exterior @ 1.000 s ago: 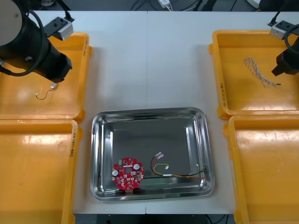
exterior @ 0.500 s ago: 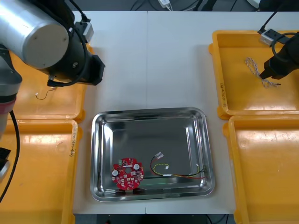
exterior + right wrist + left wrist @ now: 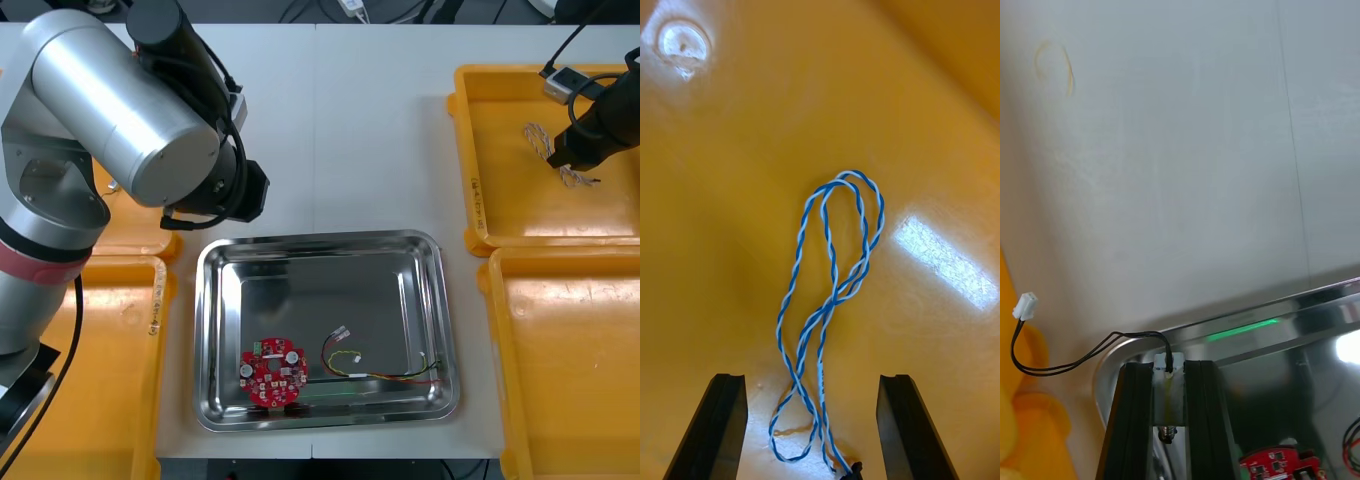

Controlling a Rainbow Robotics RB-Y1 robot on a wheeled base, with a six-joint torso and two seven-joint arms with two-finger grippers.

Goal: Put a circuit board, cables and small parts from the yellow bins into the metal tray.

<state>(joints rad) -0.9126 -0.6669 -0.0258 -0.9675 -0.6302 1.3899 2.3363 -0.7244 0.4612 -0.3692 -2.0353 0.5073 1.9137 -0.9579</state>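
The right gripper (image 3: 811, 382), fingers apart, straddles the limp, light twisted cable (image 3: 831, 300): pinch its bunched strands; the left gripper (image 3: 1169, 367), at the metal tray (image 3: 1247, 322) rim, apparently clamps the small motor on the black cable's end.

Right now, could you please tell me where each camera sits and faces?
Front: above the arms, looking steeply down at table and tray; left arm and right arm show.
Right wrist: on that wrist, facing down into a bin at the blue-white cable; open right claw shows.
Left wrist: on that wrist, facing table and tray corner; left claw shut on small motor with black wires.
Shared: tray and board, front and left wrist; blue-white cable, front and right wrist.
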